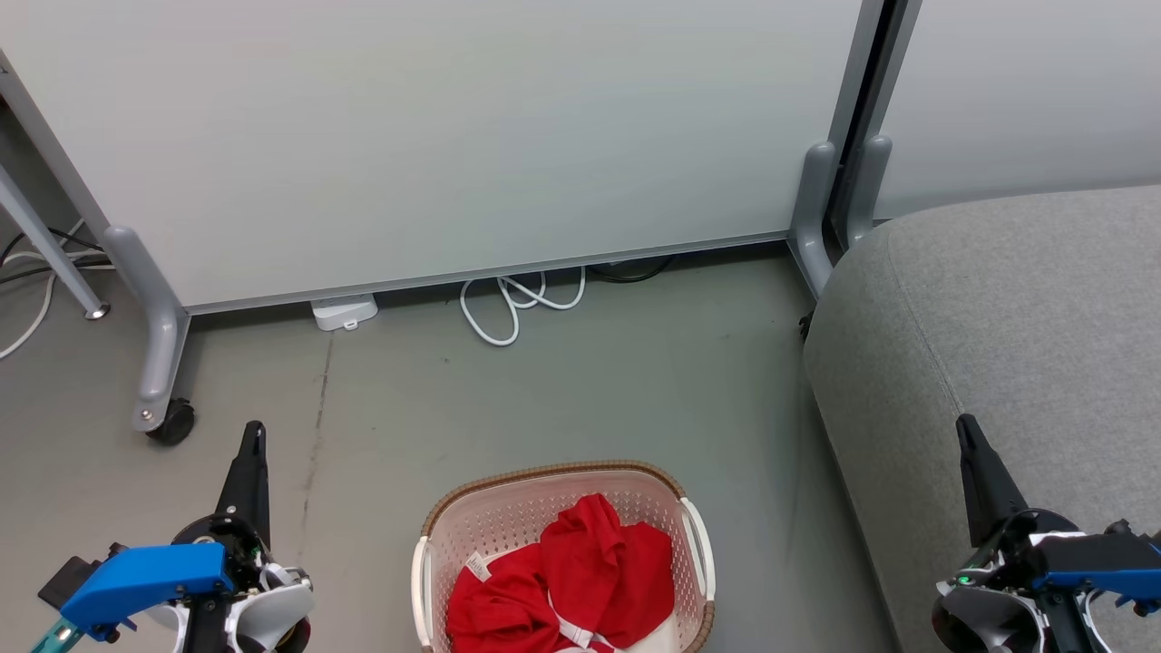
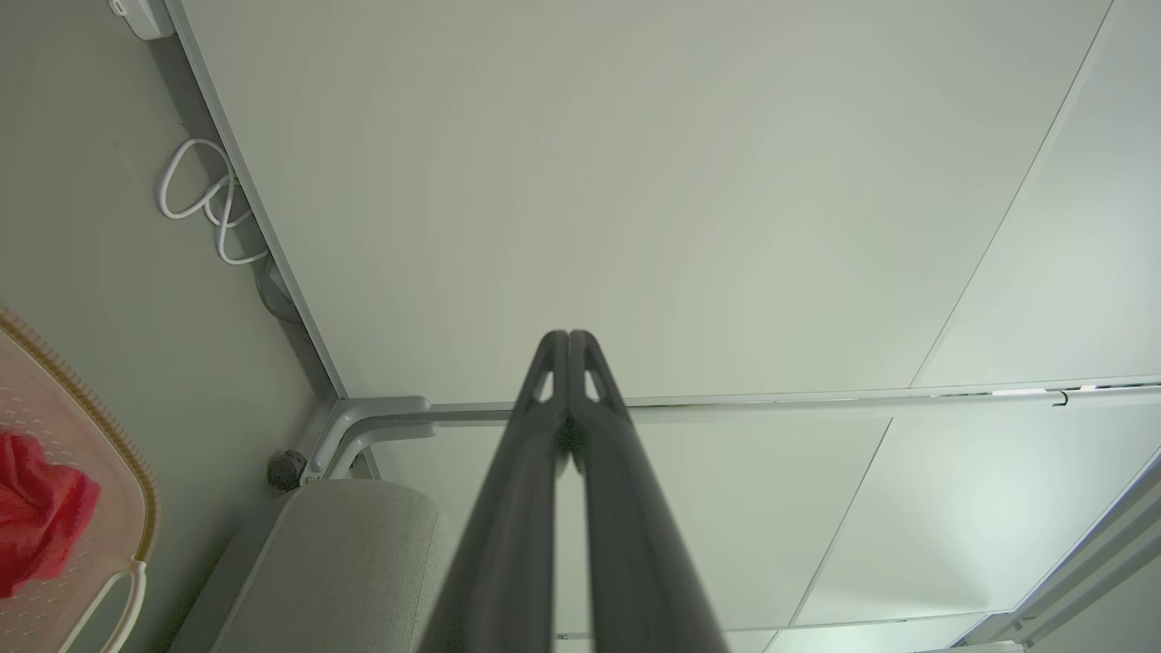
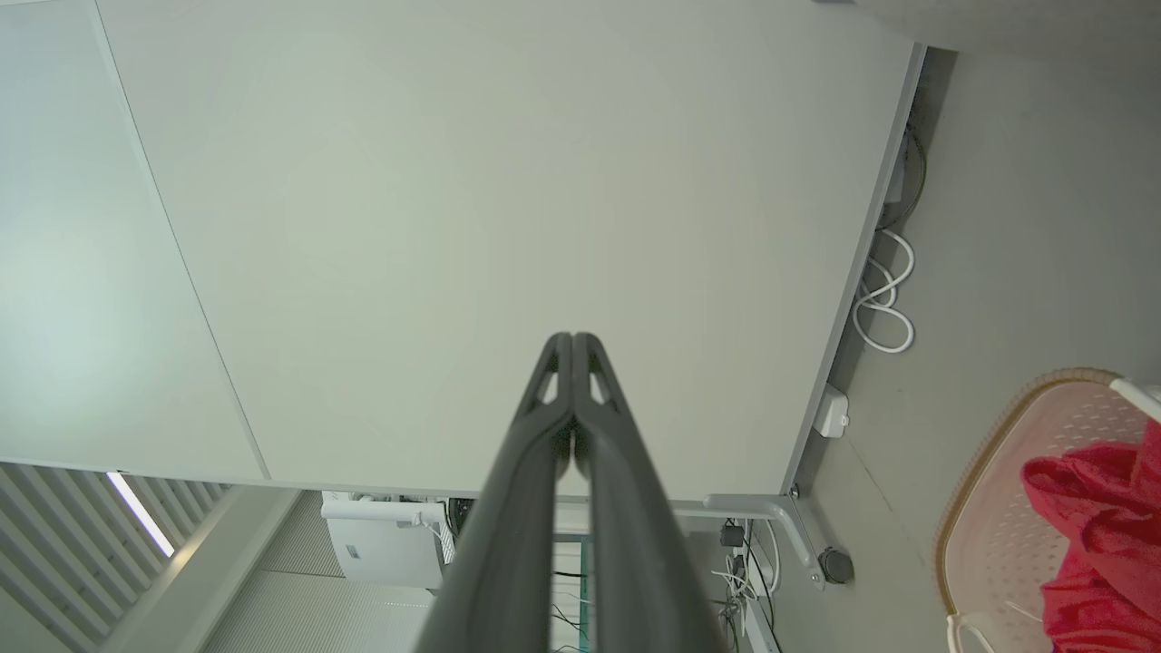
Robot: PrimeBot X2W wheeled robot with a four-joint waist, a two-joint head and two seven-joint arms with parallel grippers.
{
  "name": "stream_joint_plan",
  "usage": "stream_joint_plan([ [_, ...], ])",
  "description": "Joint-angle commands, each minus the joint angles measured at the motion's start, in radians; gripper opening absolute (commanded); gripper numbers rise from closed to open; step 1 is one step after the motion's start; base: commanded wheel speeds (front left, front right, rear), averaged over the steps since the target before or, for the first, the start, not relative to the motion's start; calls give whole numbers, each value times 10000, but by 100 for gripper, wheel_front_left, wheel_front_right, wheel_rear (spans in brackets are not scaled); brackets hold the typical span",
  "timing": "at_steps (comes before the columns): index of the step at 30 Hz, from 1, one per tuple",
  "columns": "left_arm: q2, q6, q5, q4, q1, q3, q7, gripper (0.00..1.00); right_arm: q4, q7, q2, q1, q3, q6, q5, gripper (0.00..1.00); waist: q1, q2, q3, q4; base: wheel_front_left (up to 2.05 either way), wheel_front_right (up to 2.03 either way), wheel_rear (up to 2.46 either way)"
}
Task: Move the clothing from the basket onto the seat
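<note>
So, left gripper and right gripper are both pinched fully closed w/ nothing held, hovering either side of the basket on the floor. Clothing sits bunched inside it; seat is near, to its right. Risk: garments look tangled, so one grab prob drags both or snags the rim, tipping the basket.

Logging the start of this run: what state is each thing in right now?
left gripper, fingers shut, holding nothing
right gripper, fingers shut, holding nothing
clothing, heaped in the basket
basket, upright on the floor
seat, no clothing on the visible part
</note>
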Motion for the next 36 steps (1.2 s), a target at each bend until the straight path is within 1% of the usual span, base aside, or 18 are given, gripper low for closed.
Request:
stream_joint_plan([
  [1,46,-41,45,-6,-139,34,35,0,9,50,-37,-70,-2,41,50,0,0,0,0,0,0,0,0],
  [18,47,-41,45,-6,-139,35,35,0,9,50,-38,-70,-2,41,50,0,0,0,0,0,0,0,0],
  [19,-6,2,-2,25,15,-5,-4,100,22,-5,2,10,3,-6,-5,100,0,0,0,0,0,0,0],
  [23,-86,4,-18,366,416,-19,-28,100,357,-19,40,318,17,-11,-15,100,0,0,-1,0,0,0,0],
  [30,-74,2,76,301,445,-338,-441,100,240,-425,34,335,353,-9,-61,100,0,0,-21,-4,0,0,0],
  [33,-69,16,352,309,456,-399,-609,100,248,-599,8,325,484,-8,-294,100,0,0,-30,-2,0,0,0],
  [36,-64,66,828,295,471,-460,-771,100,268,-763,-28,309,572,-7,-774,100,0,0,-37,-1,0,0,0],
])
